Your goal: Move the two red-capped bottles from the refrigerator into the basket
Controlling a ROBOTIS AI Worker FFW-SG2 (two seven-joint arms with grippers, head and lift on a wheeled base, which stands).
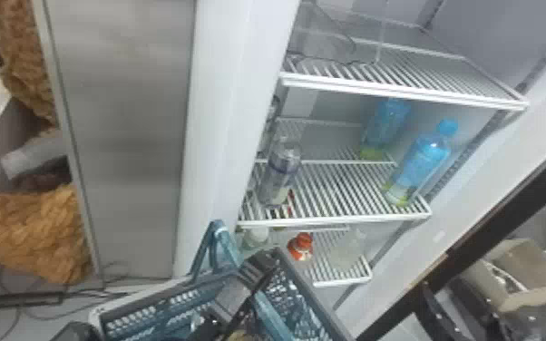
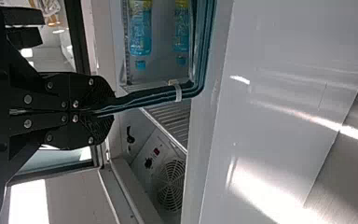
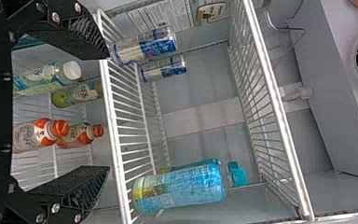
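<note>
Head view: The teal basket is positioned before the open refrigerator, close to the lower shelf, presumably so that each bottle needs only a short carry. One red-capped bottle stands there, just beyond the basket.

Left wrist view: My left gripper is closed tightly on the basket handle, its fingers pressed together around the thin teal bar. I judge that this grip bears the basket and keeps it steady for loading.

Right wrist view: My right gripper is spread wide and empty. Both targets, the nearer orange-red-capped bottle and its neighbour behind, stand upright on the lower shelf, framed between the fingers; I cannot tell how far ahead they are. The wide spacing suits a grasp around one bottle. White-capped bottles stand beside them, so straying sideways could knock one. The large blue bottle stands on the shelf above.
</note>
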